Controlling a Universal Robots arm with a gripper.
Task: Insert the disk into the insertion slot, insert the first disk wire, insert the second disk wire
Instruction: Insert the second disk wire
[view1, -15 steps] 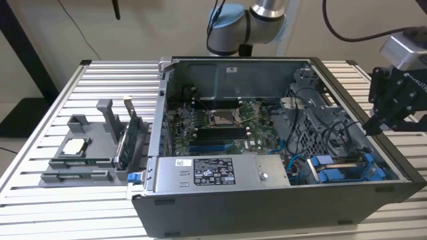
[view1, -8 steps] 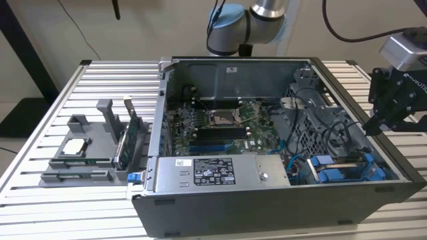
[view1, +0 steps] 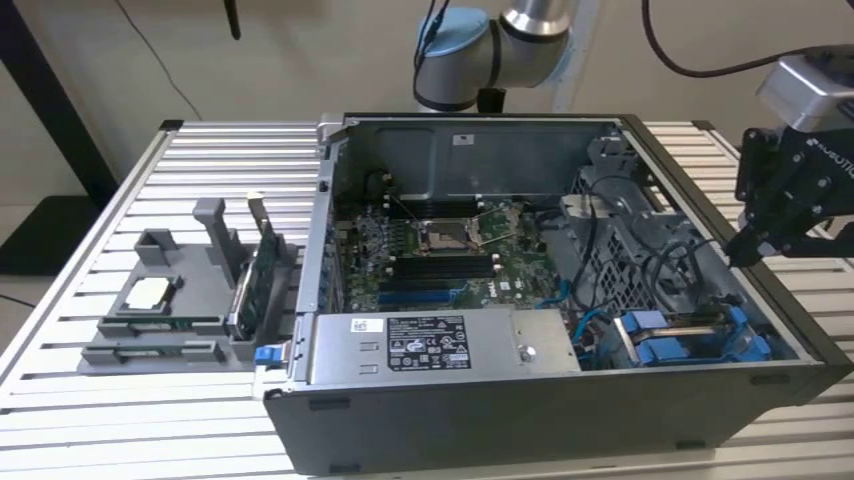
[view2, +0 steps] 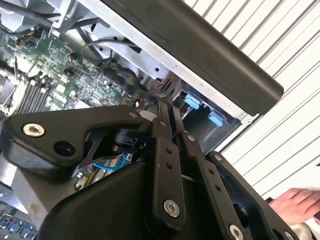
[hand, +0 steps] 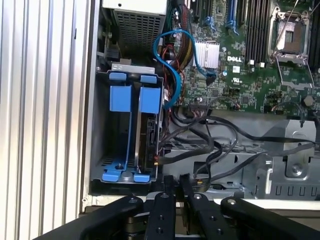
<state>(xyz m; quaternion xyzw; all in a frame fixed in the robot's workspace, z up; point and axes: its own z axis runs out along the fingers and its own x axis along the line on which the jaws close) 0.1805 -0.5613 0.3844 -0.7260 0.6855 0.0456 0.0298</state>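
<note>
From the exterior view, the open computer case (view1: 561, 300) lies on the slatted tabletop (view1: 80, 300) and the gripper (view1: 747, 250) hangs over the case's edge at the exterior view's right, above the drive cage. Down in the near right corner the disk (view1: 674, 345) in its blue carrier already sits in the insertion slot (view1: 627, 340), so I'd judge the first step done. At the exterior view's left I count one grey parts holder (view1: 174, 300), with one processor chip (view1: 144, 293) lying on it and one green card (view1: 254, 280) standing upright in it. In the second wrist view the gripper (view2: 167, 102) has its two black fingers (view2: 162, 130) nearly closed, most likely on something thin, probably one of the dark cables, its tip just above the dark cables by the cage; two blue tabs (view2: 200, 111) peek out under the case wall, and one person's hand (view2: 295, 205) rests at the picture's edge. In the first wrist view the cage (hand: 97, 150) holds two blue carrier frames side by side; the one toward the motherboard carries the disk (hand: 149, 137), the other looks empty. One blue cable (hand: 170, 65) loops from the motherboard (hand: 250, 75) toward the cage, and several black cables (hand: 210, 142) lie loose near the drive's end. I cannot tell whether either wire is plugged in, so those two steps look unfinished at best.
</note>
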